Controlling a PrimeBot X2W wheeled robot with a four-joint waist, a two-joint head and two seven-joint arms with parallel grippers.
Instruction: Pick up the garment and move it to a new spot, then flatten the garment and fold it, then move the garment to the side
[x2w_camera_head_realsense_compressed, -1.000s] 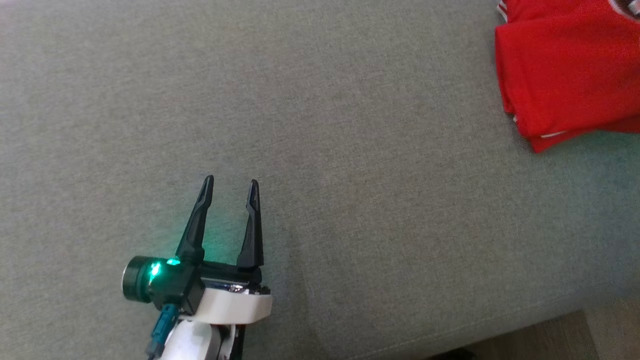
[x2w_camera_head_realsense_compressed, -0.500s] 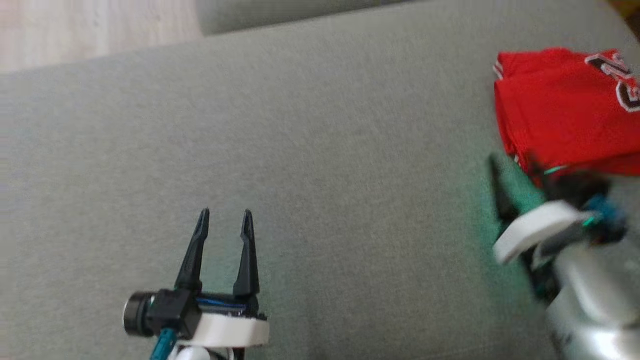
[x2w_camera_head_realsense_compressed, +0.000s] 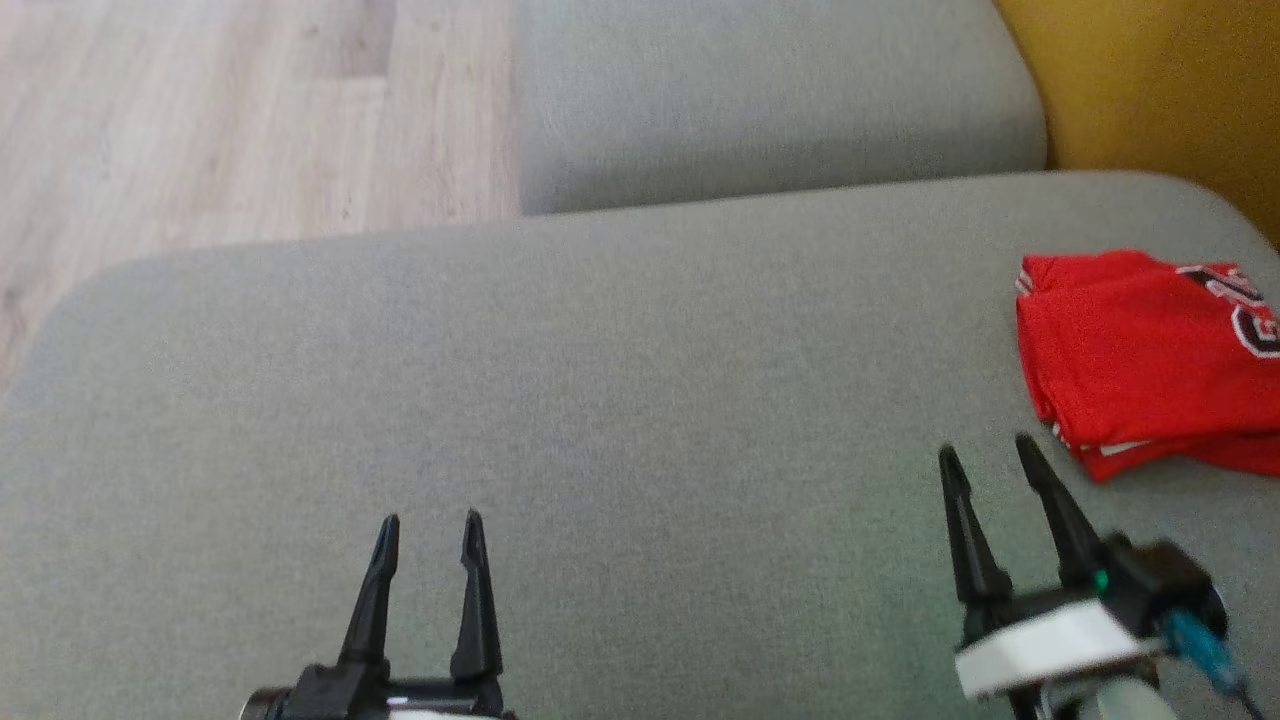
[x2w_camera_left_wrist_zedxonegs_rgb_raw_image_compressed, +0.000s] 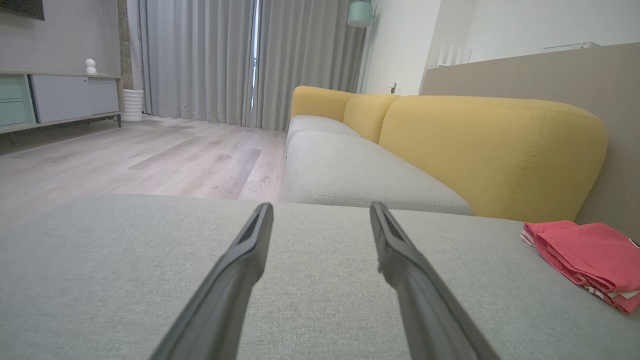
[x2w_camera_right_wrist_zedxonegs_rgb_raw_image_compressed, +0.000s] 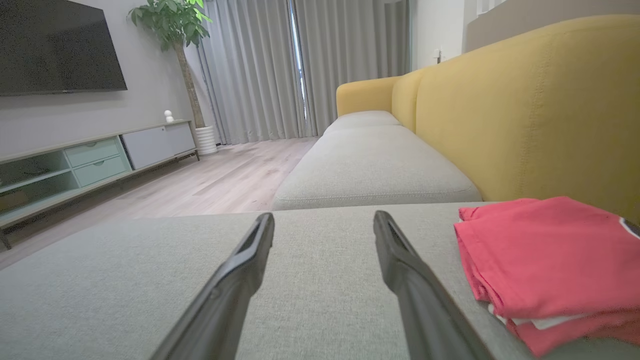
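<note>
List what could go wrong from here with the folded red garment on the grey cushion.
1. The right gripper hangs open with its tips close to the near corner of the red garment; a swing toward it might catch the stacked layers and undo the fold.
2. The garment runs off the head view's right side, so how close it lies to the edge of the grey cushion cannot be told; a nudge could slide it off.

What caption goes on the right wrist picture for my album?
Open right gripper beside a folded red garment on the grey sofa.
</note>
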